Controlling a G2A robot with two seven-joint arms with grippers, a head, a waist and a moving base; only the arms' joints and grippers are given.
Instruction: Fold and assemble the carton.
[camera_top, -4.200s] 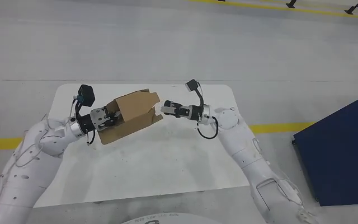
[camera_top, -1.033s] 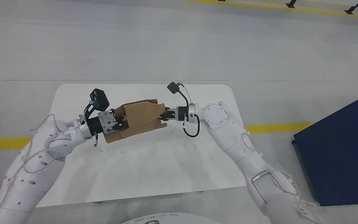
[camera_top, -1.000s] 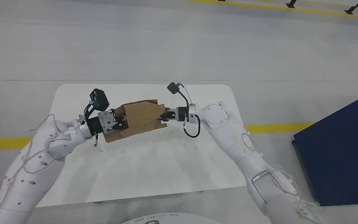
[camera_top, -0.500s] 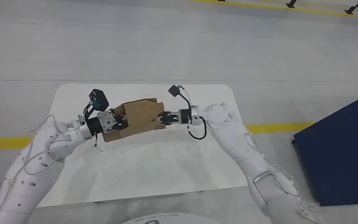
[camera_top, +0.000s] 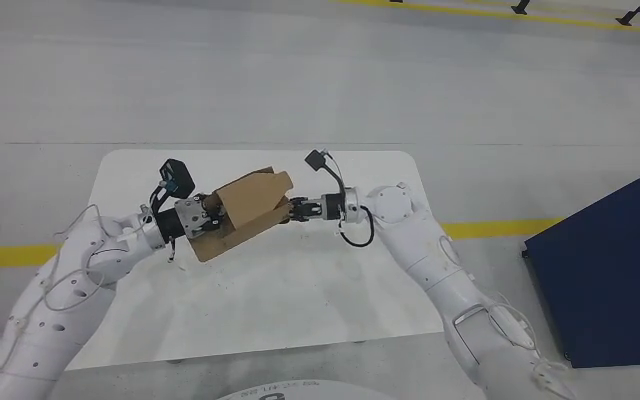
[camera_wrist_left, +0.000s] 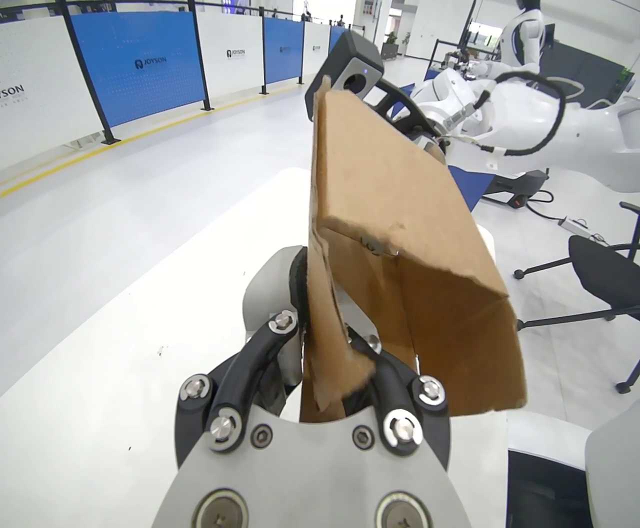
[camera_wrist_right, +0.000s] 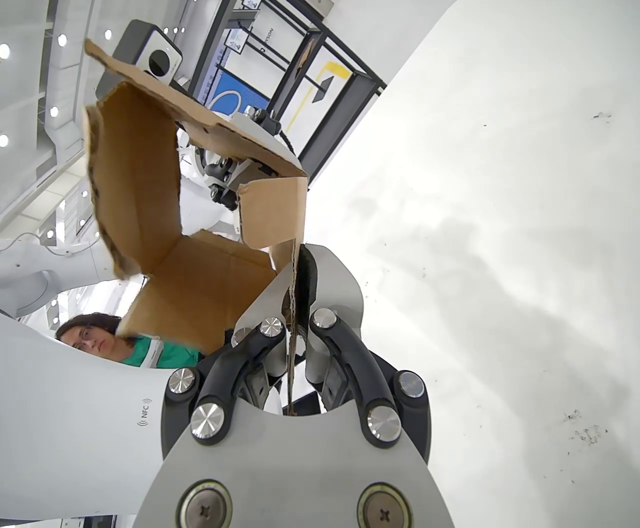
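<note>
- The white surface (camera_top: 300, 300) lies under both arms, and the work takes place over its far half.
- The carton (camera_top: 245, 205) hangs between the two claws, tilted, with one corner higher than the others. It is half opened: the walls make a hollow sleeve, both ends are open and the flaps are not yet folded in. It seems to be lifted off the surface, but I cannot tell if its lowest corner touches.
- I judge the carton to be light and quite stiff across each panel, while it bends easily along the creases. The edges look ragged, so a hard pull on a flap tip may tear it. A better hold is on a wall close to a crease.
- The left claw (camera_wrist_left: 325, 325) is pressed together on a thin wall at one end of the carton.
- The right claw (camera_wrist_right: 295, 280) pinches the edge of a wall at the opposite end, with the cardboard between its two jaws.
</note>
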